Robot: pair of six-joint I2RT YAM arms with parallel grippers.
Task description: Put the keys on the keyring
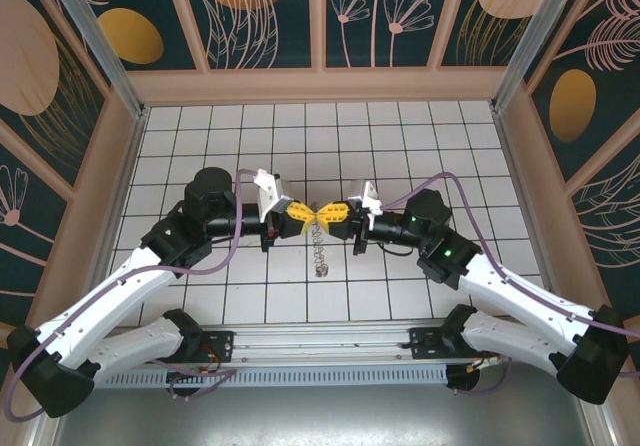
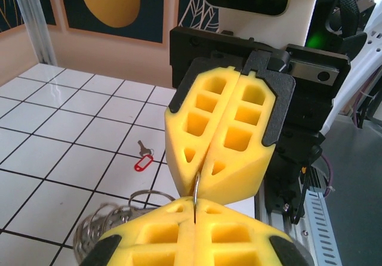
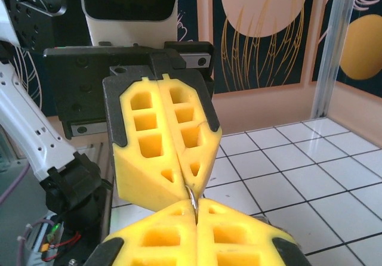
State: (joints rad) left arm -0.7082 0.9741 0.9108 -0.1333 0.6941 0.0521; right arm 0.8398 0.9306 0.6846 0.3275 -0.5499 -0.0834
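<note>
Tip to tip in mid-air: the left gripper (image 1: 305, 212) and right gripper (image 1: 332, 212) are both pressed tight on the same thin wire of the large brownish-metallic keyring with the jagged, fringed rim (image 2: 113, 221). Its coils dangle below the fingers. The tiny silver key with the red plastic tag (image 2: 142, 157) lies loose on the white tiled table (image 2: 54, 135), below the pinch, toward the back wall. Blade points away, tag nearer. Which arm is closer, I can't tell.
</note>
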